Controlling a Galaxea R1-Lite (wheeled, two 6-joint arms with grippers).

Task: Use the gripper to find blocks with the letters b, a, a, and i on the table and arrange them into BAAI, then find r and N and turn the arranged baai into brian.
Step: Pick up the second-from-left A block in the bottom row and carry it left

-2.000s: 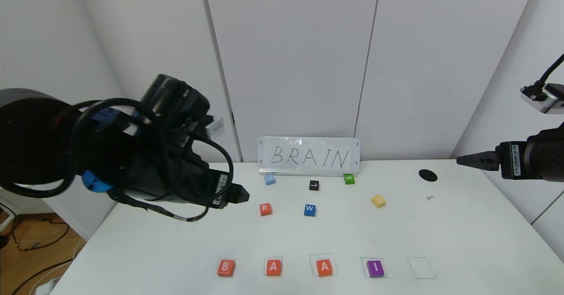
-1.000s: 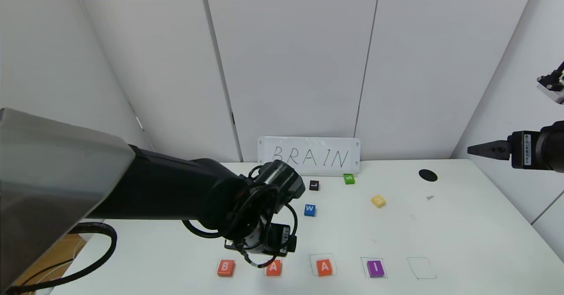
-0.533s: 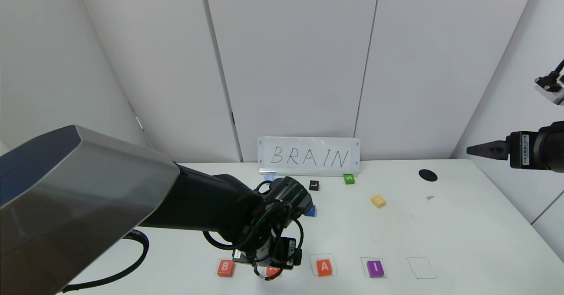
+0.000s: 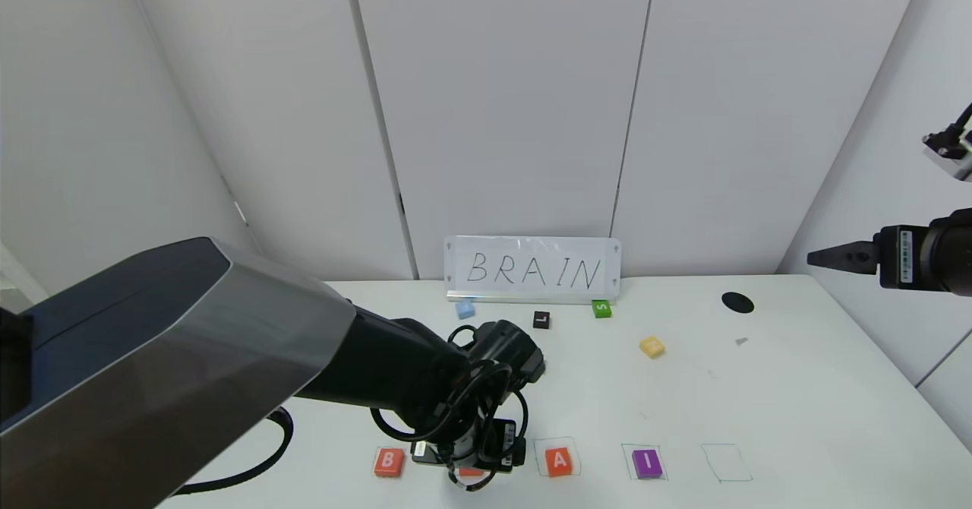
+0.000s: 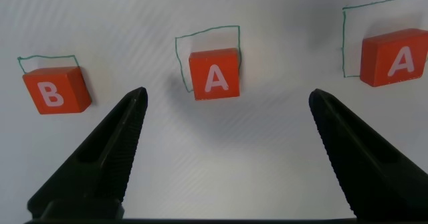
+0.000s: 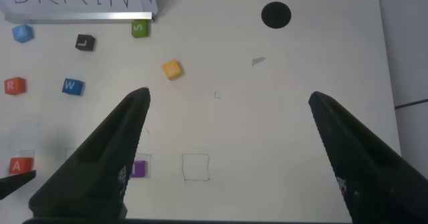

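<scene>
The left gripper (image 5: 224,103), fingers spread apart, is being held over the first A block (image 5: 214,74); the right gripper (image 6: 227,103), also spread, is being kept raised far right.

i see the b block (image 4: 388,461) at the left end of the near row on the table (image 4: 797,403), my left gripper (image 4: 471,459) over the first a (image 5: 214,75), then the second a (image 4: 560,460) and i (image 4: 647,463) rightward; n (image 4: 651,346) lies farther back.
</scene>
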